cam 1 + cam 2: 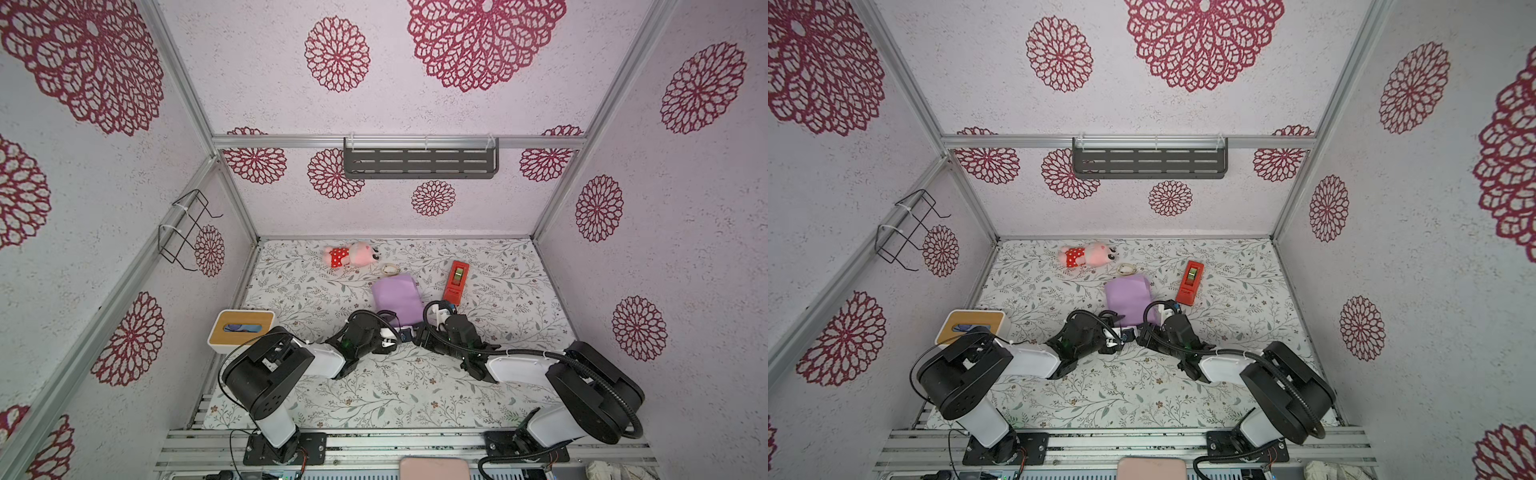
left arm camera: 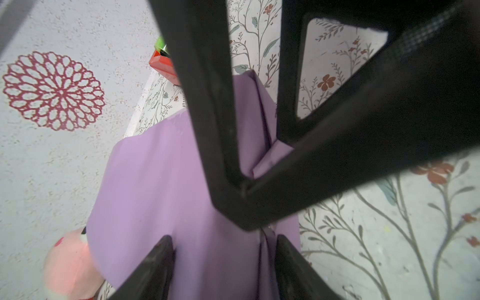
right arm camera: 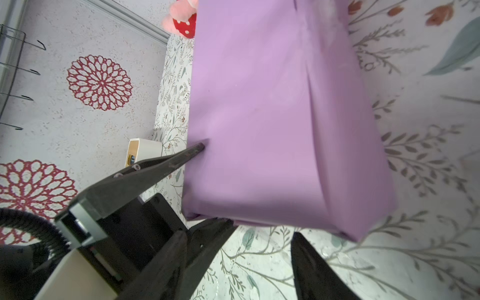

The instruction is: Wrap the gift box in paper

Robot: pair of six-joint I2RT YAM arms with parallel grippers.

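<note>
Paper (image 1: 395,296), lilac side out, folded box-shaped over the hidden gift box, near the middle of the table (image 1: 332,386); tape dispenser (image 1: 456,282) near it toward the right edge, print too small to read. Left gripper (image 2: 223,237): jaws spread across the paper's near end; only the right wrist view shows one fingertip (image 3: 200,148) touching it. Right gripper (image 3: 239,235): jaws spread, pinching nothing, just off that end.

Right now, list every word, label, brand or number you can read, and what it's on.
Readable text: none.
Red tape dispenser: small dark marking at its near end, too small to read.
Lilac paper, tissue box, plush toy: no print visible.
</note>
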